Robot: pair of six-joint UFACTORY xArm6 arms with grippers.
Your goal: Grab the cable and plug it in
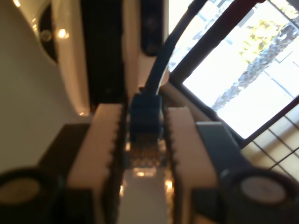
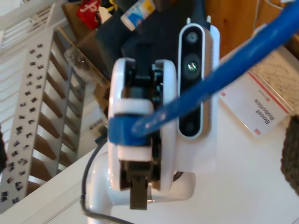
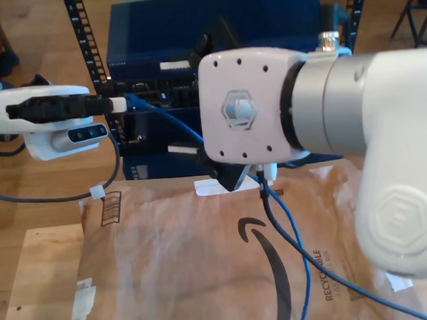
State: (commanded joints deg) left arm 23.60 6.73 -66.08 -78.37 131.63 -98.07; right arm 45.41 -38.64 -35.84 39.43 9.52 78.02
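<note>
The cable [image 3: 163,119] is thin and bright blue. Its plug [image 1: 145,114] sits between the white toothed fingers [image 1: 105,140] of my first gripper [image 1: 145,116], which is shut on it. In the exterior view my first gripper [image 3: 119,103] reaches in from the left, with the plug tip close to the front of the blue rack unit [image 3: 213,43]. From there the cable runs down behind my second arm's white wrist [image 3: 243,107] and hangs below it [image 3: 296,235]. The second wrist view faces my first gripper [image 2: 135,128], with the cable [image 2: 224,74] crossing it. Dark parts of my second gripper [image 3: 244,176] show under the wrist.
Crumpled brown packing paper [image 3: 191,264] covers the surface below the arms. Grey robot cables [image 3: 3,196] loop at the exterior view's left. Perforated rack rails [image 3: 80,37] flank the blue unit. A printed booklet [image 2: 261,107] lies on a white surface.
</note>
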